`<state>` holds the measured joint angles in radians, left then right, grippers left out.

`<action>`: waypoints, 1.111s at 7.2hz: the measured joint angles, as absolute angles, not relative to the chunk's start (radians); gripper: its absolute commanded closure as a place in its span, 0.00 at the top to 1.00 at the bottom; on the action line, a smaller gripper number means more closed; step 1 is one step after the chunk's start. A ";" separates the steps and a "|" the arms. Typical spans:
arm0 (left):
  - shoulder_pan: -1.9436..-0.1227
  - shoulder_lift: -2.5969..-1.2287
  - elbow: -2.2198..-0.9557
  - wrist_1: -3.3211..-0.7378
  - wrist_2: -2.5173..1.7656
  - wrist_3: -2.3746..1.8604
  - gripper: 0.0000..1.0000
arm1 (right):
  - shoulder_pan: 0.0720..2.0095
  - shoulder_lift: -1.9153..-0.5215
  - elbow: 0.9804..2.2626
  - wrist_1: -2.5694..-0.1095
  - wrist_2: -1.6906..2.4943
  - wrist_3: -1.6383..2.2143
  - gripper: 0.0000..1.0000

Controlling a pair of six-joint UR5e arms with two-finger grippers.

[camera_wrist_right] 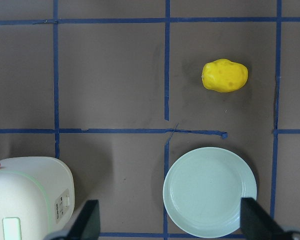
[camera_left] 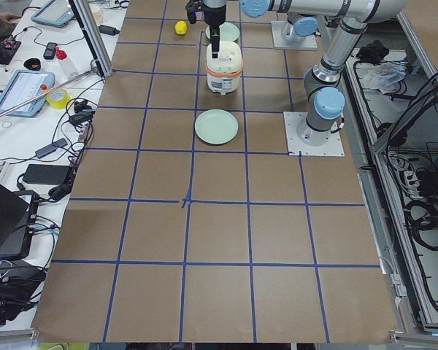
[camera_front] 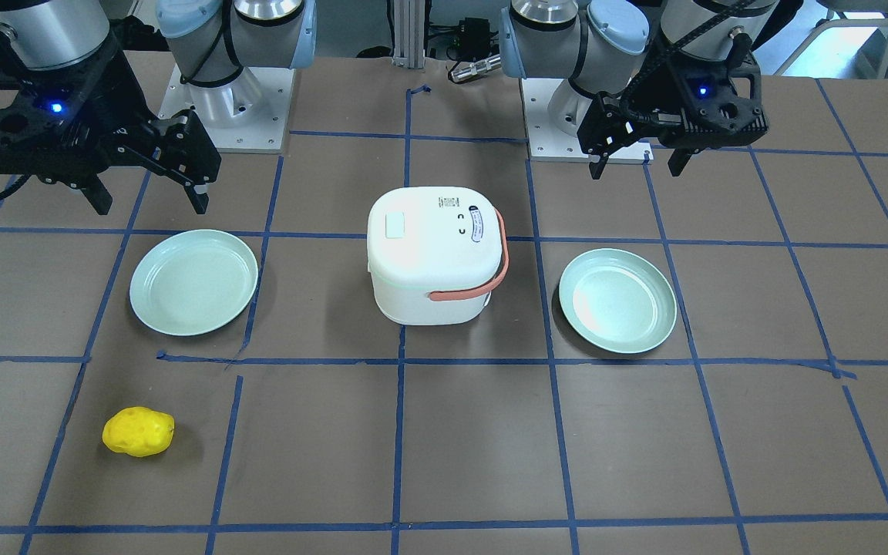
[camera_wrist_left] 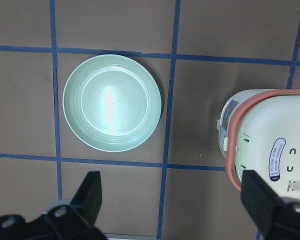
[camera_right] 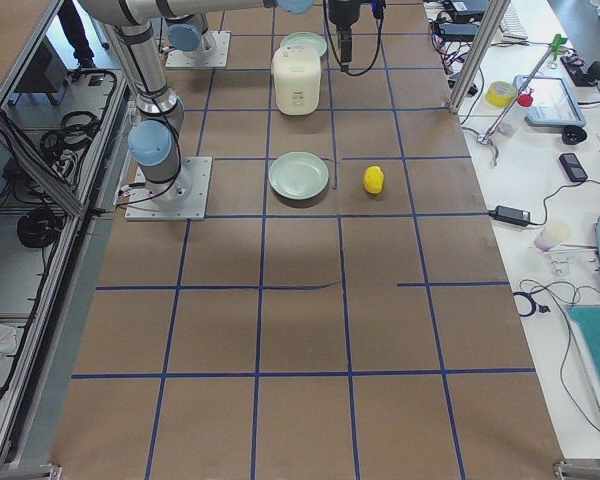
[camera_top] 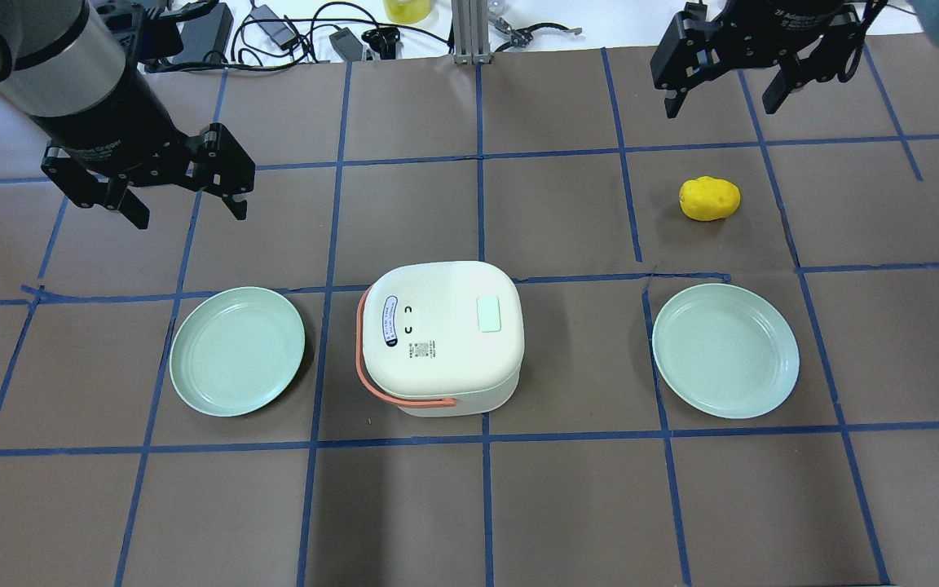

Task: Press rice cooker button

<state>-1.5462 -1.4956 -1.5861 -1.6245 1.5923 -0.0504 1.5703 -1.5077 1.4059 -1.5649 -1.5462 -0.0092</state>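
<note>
The white rice cooker (camera_top: 437, 338) with an orange handle stands shut at the table's middle; it also shows in the front view (camera_front: 432, 262). Its pale green square button (camera_top: 489, 314) sits on the lid, also visible in the front view (camera_front: 396, 226) and at the lower left of the right wrist view (camera_wrist_right: 11, 227). My left gripper (camera_top: 190, 214) is open and empty, above the table beyond and to the left of the cooker. My right gripper (camera_top: 720, 108) is open and empty, high at the far right. Neither touches the cooker.
A pale green plate (camera_top: 237, 350) lies left of the cooker and another plate (camera_top: 725, 350) lies to its right. A yellow potato-like object (camera_top: 709, 198) lies beyond the right plate. Cables and devices lie along the table's far edge (camera_top: 315, 33).
</note>
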 measured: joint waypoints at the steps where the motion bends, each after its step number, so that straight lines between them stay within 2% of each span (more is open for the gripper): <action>1: -1.546 -1.496 -1.586 -1.624 1.592 -0.050 1.00 | 1.571 -1.508 1.406 -1.565 -1.548 -0.009 1.00; 3: -1.546 -1.496 -1.586 -1.624 1.592 -0.050 1.00 | 1.571 -1.510 1.406 -1.565 -1.548 -0.009 1.00; 5: -1.546 -1.496 -1.586 -1.624 1.592 -0.050 1.00 | 1.573 -1.510 1.406 -1.565 -1.545 -0.009 0.93; 6: -1.546 -1.496 -1.586 -1.625 1.592 -0.049 1.00 | 1.573 -1.511 1.405 -1.565 -1.544 -0.006 0.86; 7: -1.546 -1.496 -1.586 -1.624 1.592 -0.049 1.00 | 1.573 -1.511 1.403 -1.565 -1.545 -0.003 0.63; 8: -1.546 -1.496 -1.586 -1.624 1.592 -0.049 1.00 | 1.574 -1.511 1.400 -1.564 -1.546 -0.001 0.50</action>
